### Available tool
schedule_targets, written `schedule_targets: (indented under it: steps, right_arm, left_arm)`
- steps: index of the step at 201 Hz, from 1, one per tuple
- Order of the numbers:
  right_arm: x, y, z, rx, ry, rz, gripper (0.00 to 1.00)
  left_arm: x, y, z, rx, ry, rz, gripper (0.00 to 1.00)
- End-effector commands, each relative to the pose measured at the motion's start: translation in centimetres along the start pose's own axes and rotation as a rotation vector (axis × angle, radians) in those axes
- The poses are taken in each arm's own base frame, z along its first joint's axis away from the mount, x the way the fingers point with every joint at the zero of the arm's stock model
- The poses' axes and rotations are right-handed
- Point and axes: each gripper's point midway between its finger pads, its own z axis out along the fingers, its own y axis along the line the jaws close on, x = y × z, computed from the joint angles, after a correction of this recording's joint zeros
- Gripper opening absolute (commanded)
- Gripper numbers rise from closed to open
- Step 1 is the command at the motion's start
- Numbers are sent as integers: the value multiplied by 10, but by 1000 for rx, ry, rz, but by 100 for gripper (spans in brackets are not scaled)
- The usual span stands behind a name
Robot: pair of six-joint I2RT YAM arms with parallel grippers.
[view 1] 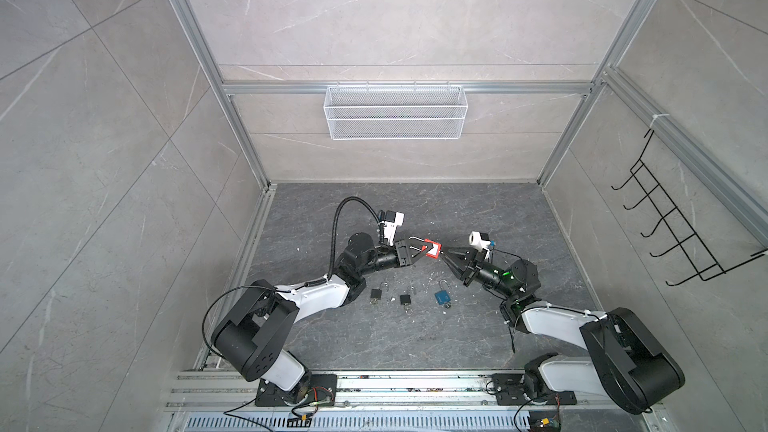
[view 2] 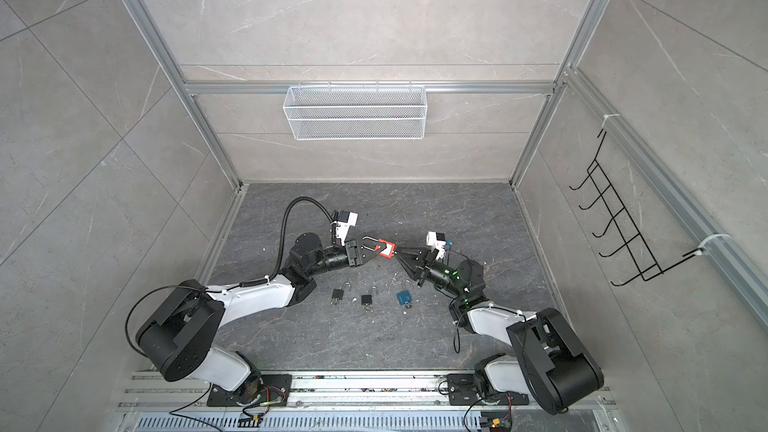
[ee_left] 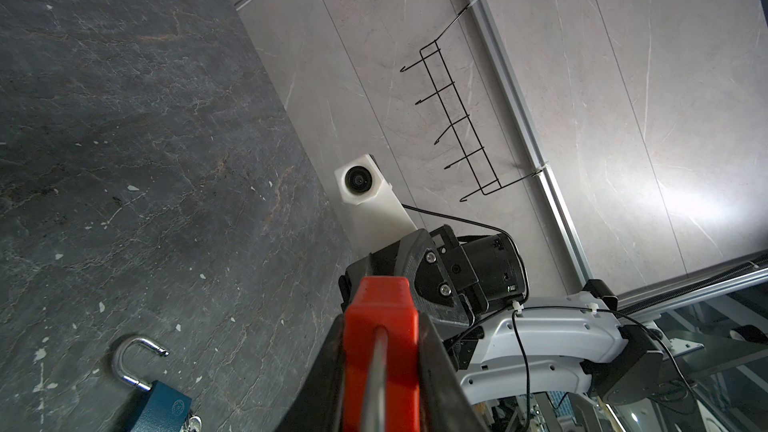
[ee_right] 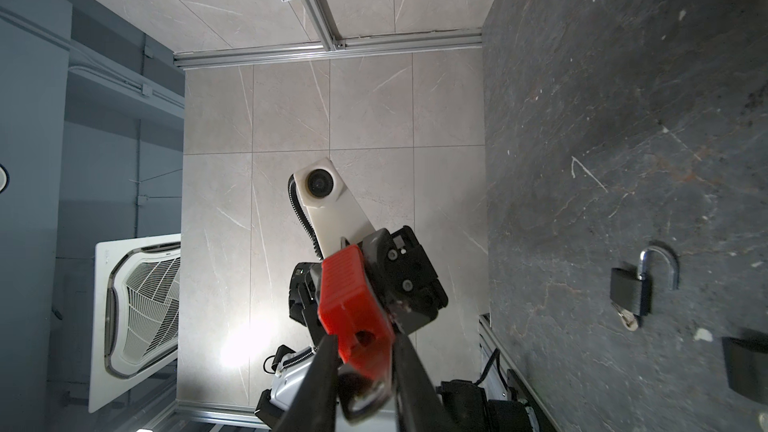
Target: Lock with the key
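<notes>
Red padlock (view 1: 433,252), one: held clear of the dark table (view 1: 374,338) at mid-scene, lying roughly level, shackle end toward the left arm. Left gripper (view 1: 422,252): clenched on the red padlock's body. Its fingers (ee_left: 320,376) flank the red block in the left wrist view, where the shackle appears only as a grey edge-on streak. Key (ee_right: 365,394): seated in the lock's base, its metal bow pinched between the fingers of the right gripper (view 1: 444,253), which meets the lock tip-first from the right. In both top views the key is too small to make out; the right wrist view alone shows it, partly in shadow. On the table below, left to right: first black padlock (view 1: 377,294), second black padlock (view 1: 405,299), blue padlock (view 1: 442,296), all lying apart, each with something small and metallic at its base. The left wrist view shows the blue one's shackle swung open and its body cut by the frame edge. The right wrist view shows one black lock with shackle open and a key in its base, the other cropped to a dark corner. Wire basket (view 1: 395,112): hung on the back rail, wall tile visible through its mesh. Hook rack (view 1: 681,222): on the right wall.
</notes>
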Motion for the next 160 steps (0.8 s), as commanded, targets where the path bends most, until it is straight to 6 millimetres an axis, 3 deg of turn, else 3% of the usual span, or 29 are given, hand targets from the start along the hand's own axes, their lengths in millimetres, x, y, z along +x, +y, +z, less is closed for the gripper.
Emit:
schedule_targets:
  steps: [1,50,80,138,160]
  right_arm:
    - [4,16,0,-51,21,-24,20]
    - [7,15,-3,-53,18,-75,11]
    - [9,15,-5,-64,21,-123,0]
    - [13,19,-10,-90,21,-265,0]
    - [13,11,-9,-38,26,-317,0]
  left_arm:
    - [-14,-20,5,71,-23,66,0]
    - [-17,-22,6,85,-30,22,0]
    - [-19,-24,7,121,-43,-54,0]
    - [-25,-19,9,212,-87,-258,0]
    - [-25,-18,9,221,-94,-292,0]
